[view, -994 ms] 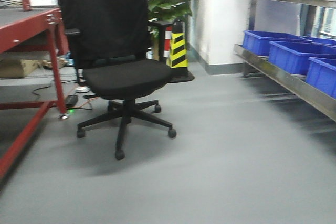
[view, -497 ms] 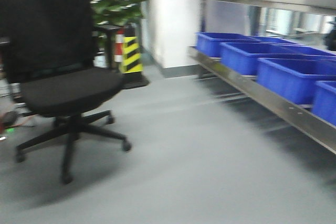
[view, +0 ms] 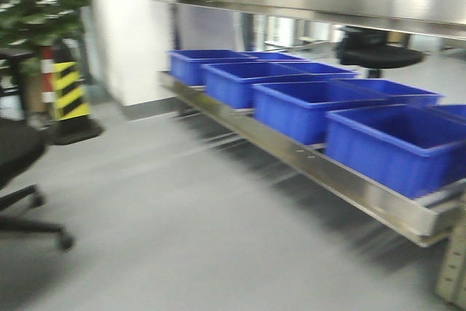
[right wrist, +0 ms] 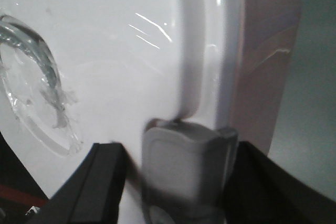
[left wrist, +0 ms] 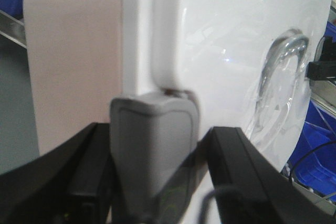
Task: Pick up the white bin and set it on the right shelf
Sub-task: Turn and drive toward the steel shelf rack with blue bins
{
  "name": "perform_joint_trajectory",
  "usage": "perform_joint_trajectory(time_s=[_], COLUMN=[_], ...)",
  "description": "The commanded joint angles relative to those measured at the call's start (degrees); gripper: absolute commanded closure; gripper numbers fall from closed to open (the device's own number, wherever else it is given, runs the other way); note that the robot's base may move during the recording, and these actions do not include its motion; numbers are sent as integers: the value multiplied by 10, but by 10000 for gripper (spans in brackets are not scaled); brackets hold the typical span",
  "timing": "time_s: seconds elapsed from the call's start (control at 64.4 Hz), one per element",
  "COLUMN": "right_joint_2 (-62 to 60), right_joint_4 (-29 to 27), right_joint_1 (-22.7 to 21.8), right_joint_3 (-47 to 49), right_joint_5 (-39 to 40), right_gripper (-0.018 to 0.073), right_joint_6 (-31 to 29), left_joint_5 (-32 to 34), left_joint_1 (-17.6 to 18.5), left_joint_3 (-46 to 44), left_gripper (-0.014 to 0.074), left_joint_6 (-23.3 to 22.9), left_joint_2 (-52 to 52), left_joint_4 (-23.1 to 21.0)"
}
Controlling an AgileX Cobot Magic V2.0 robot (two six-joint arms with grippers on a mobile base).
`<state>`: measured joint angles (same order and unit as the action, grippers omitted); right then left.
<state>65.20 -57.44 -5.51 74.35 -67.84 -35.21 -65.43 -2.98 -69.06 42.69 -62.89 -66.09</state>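
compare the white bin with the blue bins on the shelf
Colour: the white bin is pale pinkish-white; the blue bins are blue. Top: the white bin carries a glossy lid; the blue bins are open. Support: the white bin is held by the left gripper and right gripper; the blue bins sit on the steel shelf. Both look plastic.

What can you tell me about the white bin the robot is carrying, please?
The white bin is a pale pinkish plastic tote with rounded corners and a glossy white lid bearing a clear arched handle. It is held off the floor, its underside filling the front view's top edge. The black left fingers and right fingers press its lid rim at opposite ends.
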Motion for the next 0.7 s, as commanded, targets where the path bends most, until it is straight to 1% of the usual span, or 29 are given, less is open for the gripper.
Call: perform_joint_trajectory(time_s=[0.0, 0.684], right_joint_2=[-12, -12], right_joint_4=[-104, -104], right_joint_1=[12, 12], right_joint_3=[16, 16], right_joint_5=[-48, -48], right_gripper=[167, 167], right_joint_6=[-8, -8], left_joint_5=[-49, -49], left_joint_1=[16, 16], left_joint_3=[-19, -19], left_gripper=[356, 356], left_joint_6=[4, 4], left_joint_2=[16, 16], left_joint_4=[-120, -120])
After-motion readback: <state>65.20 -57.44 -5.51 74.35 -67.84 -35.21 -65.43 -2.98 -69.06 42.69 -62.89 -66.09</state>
